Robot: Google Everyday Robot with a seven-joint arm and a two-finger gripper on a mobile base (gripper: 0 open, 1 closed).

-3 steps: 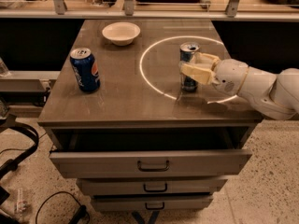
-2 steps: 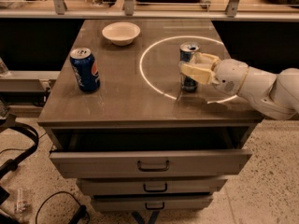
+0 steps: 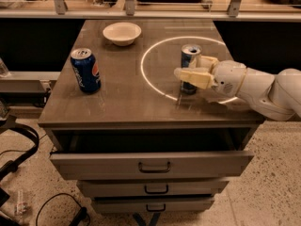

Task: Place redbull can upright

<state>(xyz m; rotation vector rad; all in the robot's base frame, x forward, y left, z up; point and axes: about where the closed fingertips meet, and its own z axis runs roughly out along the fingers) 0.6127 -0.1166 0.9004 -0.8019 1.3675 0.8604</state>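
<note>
Cabinet [image 3: 127,98]: grey-brown top, biggest thing in the camera view. All clock positions are read from the centre of that top, 12 o'clock being the far edge.

Top drawer [image 3: 94,164]: pulled out toward 6 o'clock, its interior dark. The two lower drawers [image 3: 150,188] sit further back below it.

Arm [image 3: 263,86]: white, comes in from the edge of the view at about 4 o'clock. It lies low over the 3 o'clock side of the top, wrist pointing toward 9 o'clock.

Light ring [image 3: 142,74]: thin bright circle on the surface, filling the 1 to 4 o'clock part of the top. The arm crosses its 3 to 4 o'clock arc.

Bowl [image 3: 122,33]: white, upright, at 11 o'clock near the far edge, just outside the ring.

Pepsi can [image 3: 85,71]: wider, dark blue, upright at 9 o'clock, well apart from everything else.

redbull can [image 3: 190,55]: slim, blue and silver, upright at 3 o'clock, inside the ring and near its centre. Its base is on the surface and its silver top faces up.

Gripper [image 3: 190,68]: at the redbull can, about mid-height. One of the cream fingers [image 3: 195,76] crosses the near side of the can and the other sits off its far right side. Jaws are opening around the can, no longer pinching it.

Cable [image 3: 51,206]: dark loops on the speckled floor at 7 o'clock, below the cabinet.
</note>
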